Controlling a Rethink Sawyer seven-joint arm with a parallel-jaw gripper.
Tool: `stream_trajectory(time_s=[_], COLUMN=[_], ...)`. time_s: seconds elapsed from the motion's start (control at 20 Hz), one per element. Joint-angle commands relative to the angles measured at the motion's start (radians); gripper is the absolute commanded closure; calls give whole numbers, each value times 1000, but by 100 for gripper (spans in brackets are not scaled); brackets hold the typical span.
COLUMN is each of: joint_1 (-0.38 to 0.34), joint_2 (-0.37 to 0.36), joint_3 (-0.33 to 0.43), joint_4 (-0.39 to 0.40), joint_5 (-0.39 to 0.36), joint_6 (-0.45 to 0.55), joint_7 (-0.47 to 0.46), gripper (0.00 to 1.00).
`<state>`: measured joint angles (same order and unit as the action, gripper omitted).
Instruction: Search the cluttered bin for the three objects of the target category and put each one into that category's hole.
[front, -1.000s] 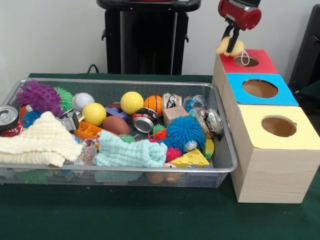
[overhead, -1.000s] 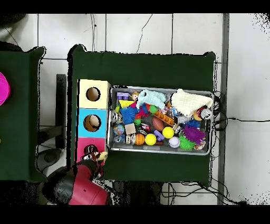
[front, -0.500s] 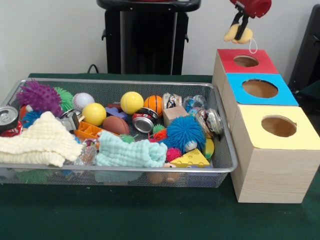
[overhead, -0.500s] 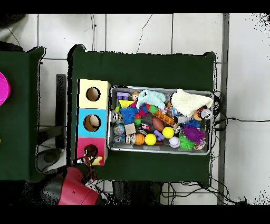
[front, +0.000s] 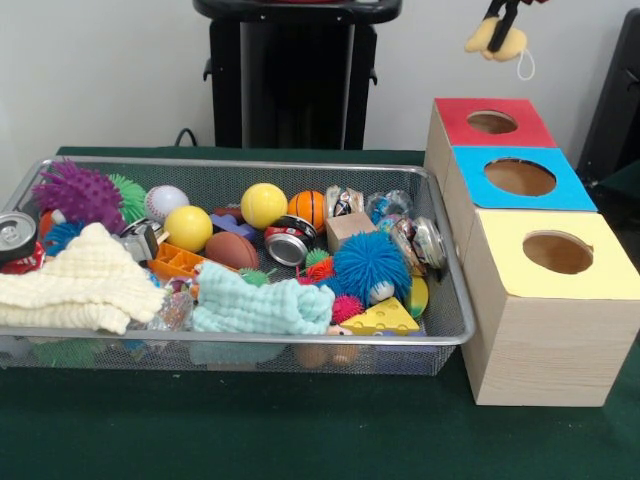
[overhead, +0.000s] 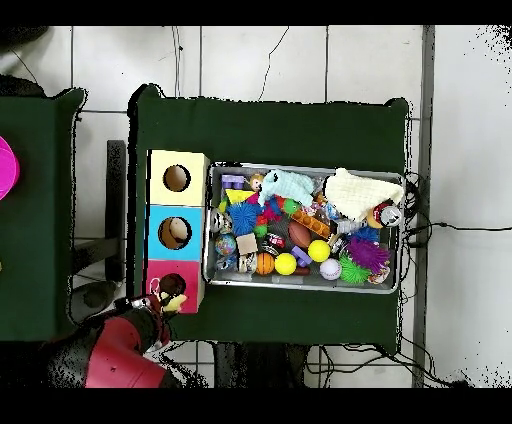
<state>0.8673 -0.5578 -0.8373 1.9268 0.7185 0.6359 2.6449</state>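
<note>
bin (front: 440, 335) left of boxes (front: 545, 320), touching

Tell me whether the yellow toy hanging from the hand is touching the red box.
Apart. The front view shows the yellow toy hanging from the hand with bare wall between it and the red box below.

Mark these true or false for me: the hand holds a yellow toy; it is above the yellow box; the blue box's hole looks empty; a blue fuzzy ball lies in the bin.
1. The hand holds a yellow toy. True.
2. The toy hangs above the yellow box. False: it is up by the red box.
3. The blue box looks empty. False: overhead shows something pale inside its hole.
4. A blue fuzzy ball lies in the wire bin. True.
</note>
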Motion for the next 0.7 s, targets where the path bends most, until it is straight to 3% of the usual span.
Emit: stream_trajectory(time_s=[0.05,0.45,0.7], joint_1=[70,148,172], joint_2=[180,333,406], joint_3=[-102,-214,-231], joint_4=[-179,-290,-307], joint_5=[-65,-89,-86], joint_6=[181,289,280], joint_7=[417,520,562], gripper=[100,100,100])
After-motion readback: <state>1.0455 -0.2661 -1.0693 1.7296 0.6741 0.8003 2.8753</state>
